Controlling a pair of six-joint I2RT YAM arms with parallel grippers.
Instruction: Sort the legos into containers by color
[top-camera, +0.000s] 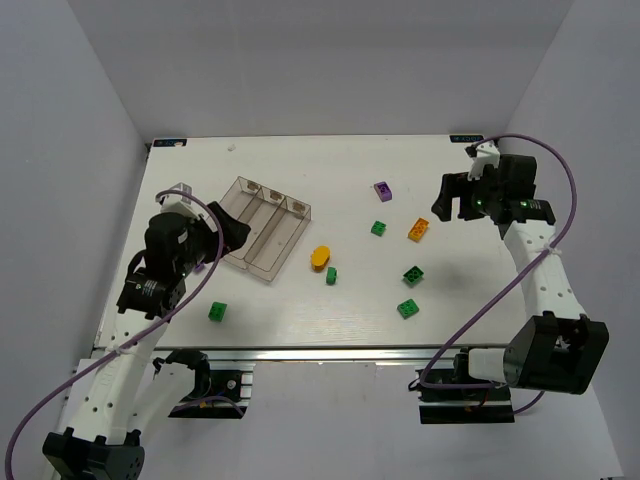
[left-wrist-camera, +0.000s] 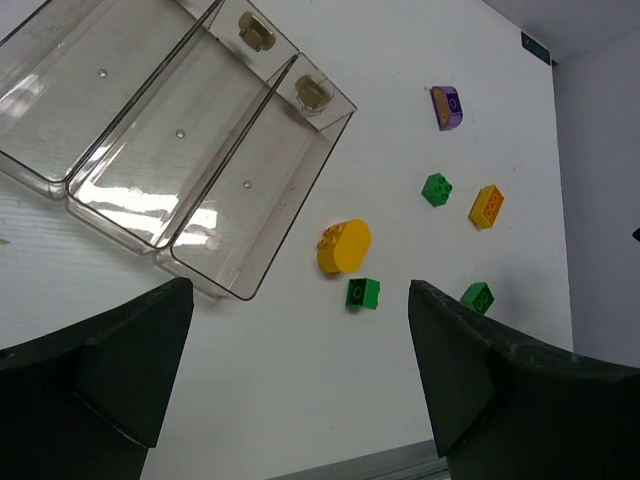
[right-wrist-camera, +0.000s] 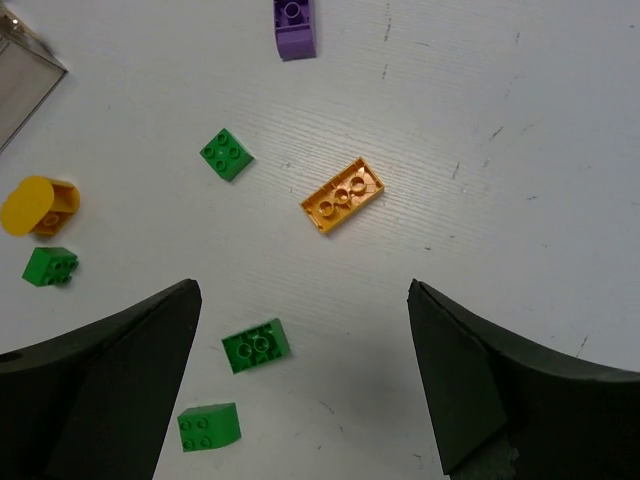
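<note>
The clear three-compartment tray (top-camera: 265, 228) lies at the left; in the left wrist view the tray (left-wrist-camera: 150, 140) holds no bricks. Loose on the table are a yellow oval brick (top-camera: 320, 258), an orange brick (top-camera: 418, 230), a purple brick (top-camera: 382, 189) and green bricks (top-camera: 378, 228) (top-camera: 331, 275) (top-camera: 413, 274). My left gripper (top-camera: 228, 232) (left-wrist-camera: 300, 300) is open and empty, raised over the tray's near-left side. My right gripper (top-camera: 448, 200) (right-wrist-camera: 303, 300) is open and empty, above the table just right of the orange brick (right-wrist-camera: 343, 195).
Another green brick (top-camera: 408, 308) lies front right and one green brick (top-camera: 218, 311) front left near the table edge. A small purple piece (top-camera: 201, 267) shows beside my left arm. White walls enclose the table on three sides.
</note>
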